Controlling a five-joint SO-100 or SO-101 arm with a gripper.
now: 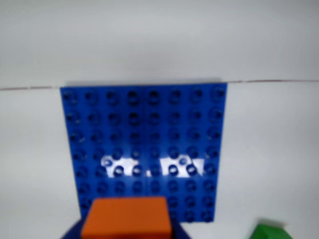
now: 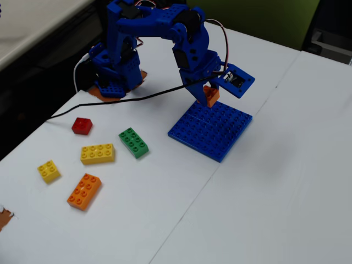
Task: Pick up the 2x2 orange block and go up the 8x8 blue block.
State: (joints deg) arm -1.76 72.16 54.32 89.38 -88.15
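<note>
My blue gripper (image 2: 208, 98) is shut on the 2x2 orange block (image 2: 211, 95). It holds the block just above the far corner of the 8x8 blue block (image 2: 212, 129), which lies flat on the white table. In the wrist view the orange block (image 1: 127, 218) fills the bottom centre, with blue jaw parts showing on either side of it. The blue plate (image 1: 144, 144) spreads out beyond it. Whether the block touches the plate's studs I cannot tell.
Loose bricks lie left of the plate: a green one (image 2: 133, 142), a long yellow one (image 2: 98, 153), a small yellow one (image 2: 49, 170), a long orange one (image 2: 84, 191) and a red one (image 2: 82, 125). A black cable (image 2: 126, 100) crosses the table toward the gripper.
</note>
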